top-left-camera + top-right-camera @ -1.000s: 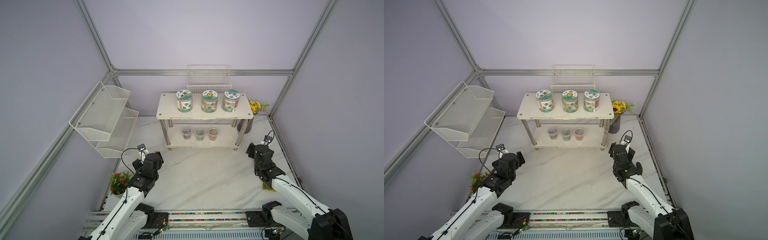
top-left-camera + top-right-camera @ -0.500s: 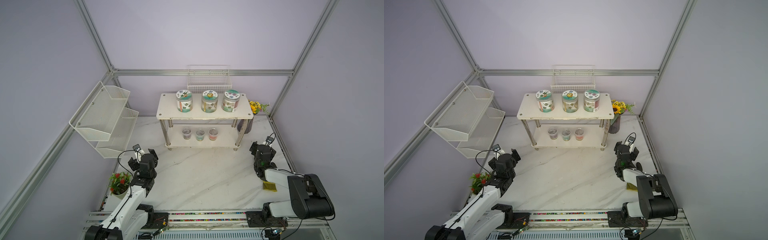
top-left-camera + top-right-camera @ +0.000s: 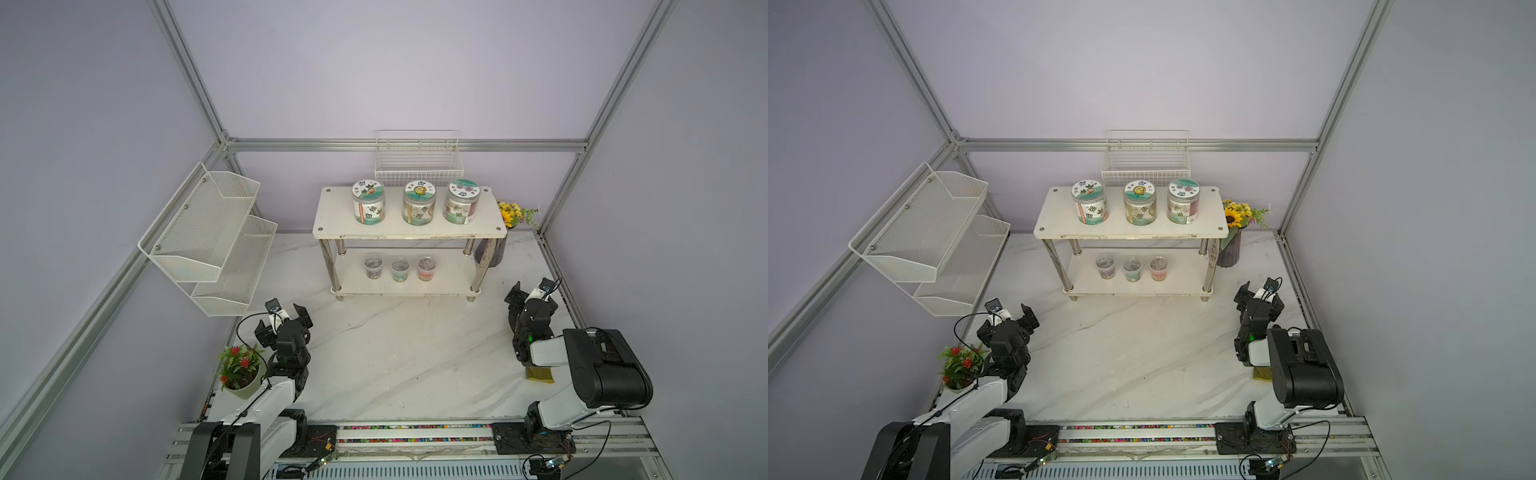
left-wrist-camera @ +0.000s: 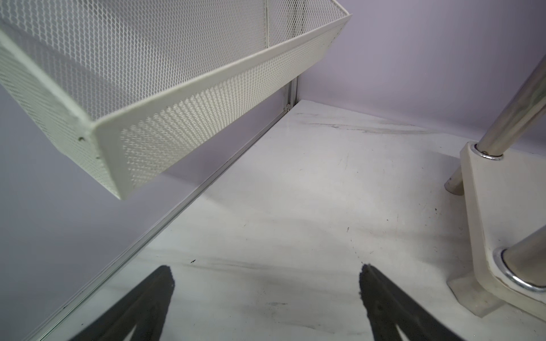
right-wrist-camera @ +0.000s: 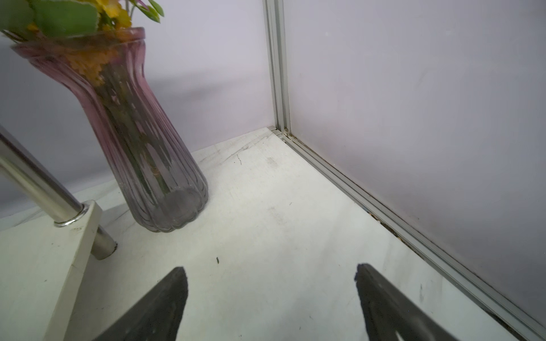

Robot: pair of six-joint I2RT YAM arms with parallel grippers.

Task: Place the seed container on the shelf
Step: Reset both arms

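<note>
The shelf (image 3: 332, 218) (image 3: 1054, 218) stands at the back of the marble table in both top views. Three clear seed containers with printed lids stand in a row on its top board: one at the left (image 3: 368, 201), one in the middle (image 3: 419, 203), one at the right (image 3: 462, 201). My left gripper (image 3: 281, 322) (image 4: 265, 271) is open and empty, low over the table, in front of and to the left of the shelf. My right gripper (image 3: 532, 300) (image 5: 271, 271) is open and empty near the shelf's front right leg.
Three small cups (image 3: 399, 269) sit on the lower board. A white mesh rack (image 3: 208, 232) hangs on the left wall, a wire basket (image 3: 419, 166) on the back wall. A vase of sunflowers (image 5: 141, 141) stands right of the shelf. A potted plant (image 3: 239, 370) sits by the left arm.
Both arms have folded back over their bases. Each gripper has drifted slightly outward toward its side wall. The right jaws stand a little wider. The jars have not moved.
</note>
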